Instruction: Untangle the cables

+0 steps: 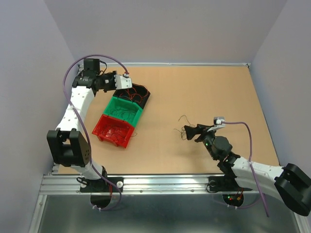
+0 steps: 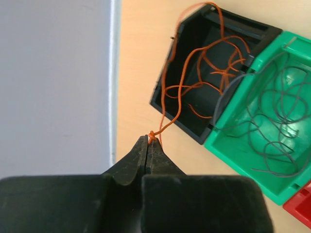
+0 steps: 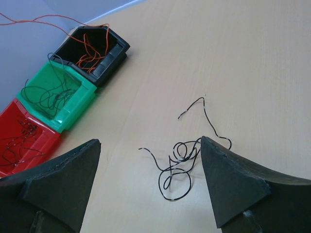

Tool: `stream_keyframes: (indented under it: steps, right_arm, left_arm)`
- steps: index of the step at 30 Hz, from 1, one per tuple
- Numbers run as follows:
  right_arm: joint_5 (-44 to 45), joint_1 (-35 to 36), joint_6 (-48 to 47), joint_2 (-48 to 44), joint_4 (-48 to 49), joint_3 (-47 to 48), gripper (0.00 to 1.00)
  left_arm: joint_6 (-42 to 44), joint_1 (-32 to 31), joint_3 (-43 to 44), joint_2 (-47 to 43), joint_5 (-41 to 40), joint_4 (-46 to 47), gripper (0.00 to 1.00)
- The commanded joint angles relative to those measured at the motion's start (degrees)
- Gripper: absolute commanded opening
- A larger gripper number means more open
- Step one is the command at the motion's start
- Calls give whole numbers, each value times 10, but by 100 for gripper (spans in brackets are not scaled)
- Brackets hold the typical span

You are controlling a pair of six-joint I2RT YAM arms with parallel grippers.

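- Left claw (image 2: 148,141) status is requested, together with the location of the cables.
- It is seen pinched fully shut on one orange wire (image 2: 152,136), taken at a small kink at the very tips. The claw is held just beside the black bin (image 2: 180,119), on the side away from the green bin (image 2: 228,145). The gripped wire is draped over the rim into the black bin, where more orange strands are coiled. Dark strands are sorted in the green bin, which touches the black bin.
- How is the step in hand to be done well?
- It is judged that this strand is being delivered to the black bin. The claw should be carried over the bin opening before release, so that the trailing end falls inside. Sideways pulls are to be avoided, or the coiled strands may be dragged out over the rim.
- Right claw (image 3: 148,143) status?
- It is spread wide, with nothing held, above a loose bunch of black cables (image 3: 181,151) lying on the tabletop (image 3: 233,58), well apart from the black bin. A free end should be selected, not the looped centre, so that one strand is lifted alone.
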Motion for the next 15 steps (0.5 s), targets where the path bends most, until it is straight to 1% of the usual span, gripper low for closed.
stream_keyframes:
  steps: [1,2,4,5,6,7,9,10,11,13,14,15]
  right_arm:
    - [-3,0,-1,-7,9,-13,88]
    - [-4,0,0,-7,9,-12,88]
    - [-7,0,2,-7,8,-11,88]
    - [-9,1,2,-7,7,-11,88]
    - [-10,0,3,-7,7,-10,88]
    - [-10,0,4,-7,7,-10,88]
    - [-11,-1,5,-8,5,-10,88]
    - [-10,0,5,-6,5,-10,88]
    - [-12,0,5,-6,5,-9,88]
    - [-13,0,6,-6,4,-9,88]
    - [-13,0,6,-5,3,-9,88]
    - [-12,0,6,-4,3,-9,88]
  left_arm:
    - [15,11,-32,-28,10,-13,0]
    - [-11,11,-51,-47,4,42,0]
    - [-21,6,-65,-43,-19,66,0]
    - [-20,6,-53,-31,-28,42,0]
    - [-7,5,-8,-14,-39,11,0]
    - [7,5,22,28,-47,-65,0]
    - [18,5,77,73,-74,-127,0]
    - [30,5,129,95,-103,-156,0]
    - [36,5,152,133,-117,-205,0]
    - [51,5,206,162,-140,-244,0]
    - [55,3,215,178,-146,-277,0]
    - [57,3,222,183,-151,-285,0]
